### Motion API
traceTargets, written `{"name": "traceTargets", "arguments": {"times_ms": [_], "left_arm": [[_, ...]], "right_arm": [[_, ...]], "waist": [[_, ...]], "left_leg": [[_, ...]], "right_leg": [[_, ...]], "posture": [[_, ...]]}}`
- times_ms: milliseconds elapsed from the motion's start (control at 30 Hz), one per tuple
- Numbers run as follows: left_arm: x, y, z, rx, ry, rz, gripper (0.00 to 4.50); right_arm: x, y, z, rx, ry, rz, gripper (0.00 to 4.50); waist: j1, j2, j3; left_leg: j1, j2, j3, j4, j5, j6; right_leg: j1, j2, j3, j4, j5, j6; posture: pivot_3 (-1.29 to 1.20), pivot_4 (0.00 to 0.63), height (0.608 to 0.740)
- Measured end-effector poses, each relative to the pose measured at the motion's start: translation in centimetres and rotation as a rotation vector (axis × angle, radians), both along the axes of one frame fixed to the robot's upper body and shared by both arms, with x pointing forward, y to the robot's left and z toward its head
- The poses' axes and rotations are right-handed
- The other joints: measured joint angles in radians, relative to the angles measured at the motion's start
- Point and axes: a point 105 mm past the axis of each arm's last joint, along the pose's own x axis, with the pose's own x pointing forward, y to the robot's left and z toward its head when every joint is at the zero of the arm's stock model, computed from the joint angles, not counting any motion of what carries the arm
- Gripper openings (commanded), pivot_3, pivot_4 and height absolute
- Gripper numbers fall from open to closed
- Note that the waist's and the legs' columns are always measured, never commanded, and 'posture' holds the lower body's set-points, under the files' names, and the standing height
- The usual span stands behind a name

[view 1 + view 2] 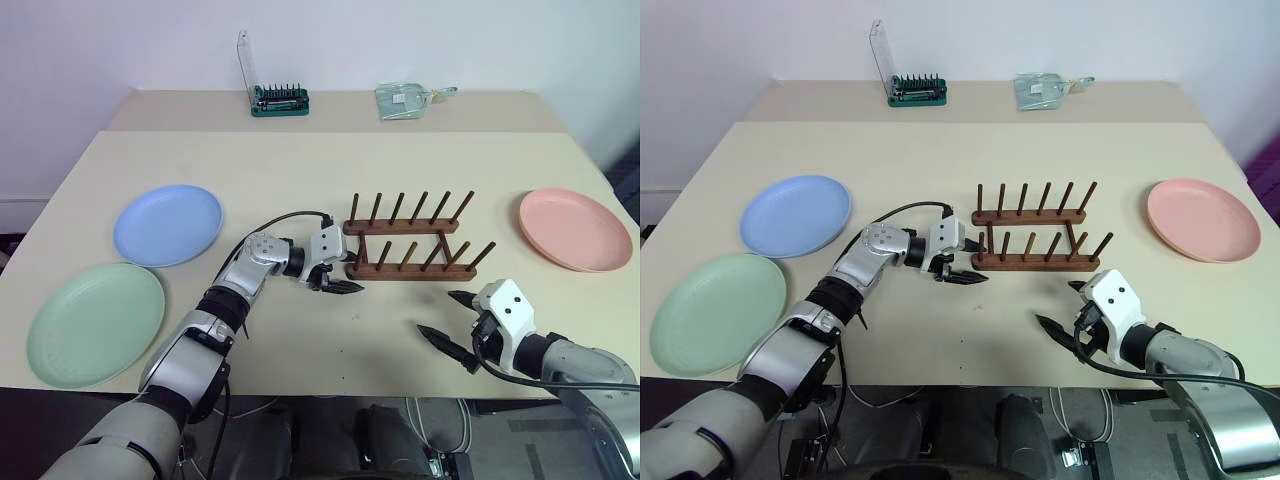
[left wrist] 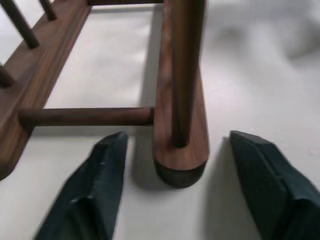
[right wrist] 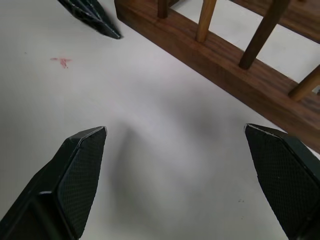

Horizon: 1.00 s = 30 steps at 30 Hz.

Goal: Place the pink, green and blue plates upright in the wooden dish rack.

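Note:
The wooden dish rack (image 1: 410,243) stands mid-table with bare pegs. On the left lie the blue plate (image 1: 168,224) and, nearer the front edge, the green plate (image 1: 95,323). Far right lies the pink plate (image 1: 575,228). All three are flat on the table. My left gripper (image 1: 343,283) is at the rack's left end, open; in the left wrist view its fingers (image 2: 95,190) straddle the near rail's rounded end (image 2: 180,160) with a gap on each side. My right gripper (image 1: 437,313) hovers open over the table in front of the rack, holding nothing.
A green screwdriver-bit case (image 1: 280,100) with a raised clear lid and a clear plastic packet (image 1: 405,100) sit on the far table behind. A small red mark (image 3: 62,61) is on the tabletop in front of the rack.

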Motion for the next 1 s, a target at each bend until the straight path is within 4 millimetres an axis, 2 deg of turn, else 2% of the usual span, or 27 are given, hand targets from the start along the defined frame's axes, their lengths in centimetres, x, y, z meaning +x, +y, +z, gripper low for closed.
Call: {"name": "traceTargets", "arguments": {"times_ms": [67, 167, 233, 300, 367, 433, 500, 633, 833, 1000], "left_arm": [[0.7, 1.2, 0.1, 0.009, 0.032, 0.070, 3.73], [0.5, 4.4, 0.2, 0.013, 0.058, 0.138, 3.04], [-0.2, 6.0, 0.1, 0.007, 0.094, 0.183, 2.11], [-1.6, 6.4, 0.2, 0.008, 0.133, 0.184, 1.14], [-3.6, 5.4, -0.1, 0.009, 0.174, 0.144, 1.12], [-5.2, 3.5, -0.2, 0.009, 0.200, 0.098, 1.12], [-6.3, 1.3, -0.3, 0.007, 0.199, 0.074, 1.12], [-5.8, -1.8, -0.6, 0.032, 0.140, 0.159, 1.12], [-3.4, -3.1, -0.6, 0.008, 0.063, 0.346, 1.12], [-1.7, -3.0, -0.4, -0.023, 0.021, 0.452, 1.12]], "right_arm": [[0.1, 0.0, 0.0, -0.001, 0.000, -0.002, 4.00], [0.1, -0.7, -0.2, -0.015, 0.021, -0.025, 2.89], [0.2, -1.5, -0.6, -0.035, 0.034, -0.050, 1.85], [0.5, -2.5, -0.8, -0.071, 0.039, -0.083, 0.87], [1.0, -3.7, -1.1, -0.126, 0.032, -0.126, 0.04], [1.7, -4.7, -1.3, -0.170, 0.021, -0.172, 0.04], [2.3, -4.8, -1.2, -0.194, 0.005, -0.171, 0.04], [3.9, -4.6, -1.2, -0.249, -0.033, -0.165, 0.04], [6.6, -5.5, -0.9, -0.314, -0.081, -0.234, 0.04], [8.4, -5.7, -0.8, -0.329, -0.122, -0.273, 0.04]], "waist": [[-0.006, 0.000, 0.000], [-0.026, 0.000, 0.000], [-0.029, 0.000, 0.000], [-0.025, 0.001, 0.000], [-0.019, 0.000, 0.000], [-0.003, 0.000, 0.000], [0.003, 0.000, 0.000], [0.000, 0.000, 0.000], [0.000, 0.000, 0.000], [-0.003, 0.000, 0.000]], "left_leg": [[0.001, 0.000, 0.000, 0.000, 0.000, 0.000], [0.003, 0.002, -0.001, -0.002, 0.000, 0.000], [0.005, 0.002, -0.001, -0.003, 0.000, 0.000], [0.005, 0.001, 0.000, -0.003, 0.000, 0.000], [0.005, 0.001, 0.000, -0.003, 0.000, 0.000], [0.005, 0.000, 0.000, -0.002, 0.000, 0.000], [0.005, -0.001, 0.000, -0.001, 0.000, 0.000], [0.007, -0.001, 0.000, -0.001, 0.000, 0.000], [0.013, -0.001, 0.000, -0.002, 0.000, 0.000], [0.013, 0.000, 0.000, -0.002, 0.000, 0.000]], "right_leg": [[0.000, 0.000, 0.000, 0.001, 0.000, 0.000], [0.000, 0.002, 0.001, 0.002, 0.000, 0.000], [0.001, 0.002, 0.003, 0.002, 0.000, 0.000], [0.002, 0.002, 0.003, 0.002, 0.000, 0.000], [0.002, 0.000, 0.003, 0.001, 0.000, 0.000], [0.003, 0.000, 0.003, 0.001, 0.000, 0.000], [0.003, 0.000, 0.003, 0.001, 0.000, 0.000], [0.005, 0.000, 0.003, 0.001, 0.000, 0.000], [0.011, 0.000, 0.003, 0.000, 0.000, 0.000], [0.011, 0.000, 0.003, 0.000, 0.000, 0.000]], "posture": [[0.00, 0.150, 0.740], [0.00, 0.150, 0.740], [0.00, 0.150, 0.740], [0.00, 0.150, 0.740], [0.00, 0.150, 0.740], [0.00, 0.150, 0.740], [0.00, 0.150, 0.740], [0.00, 0.150, 0.740], [0.00, 0.150, 0.740], [0.00, 0.150, 0.740]]}}
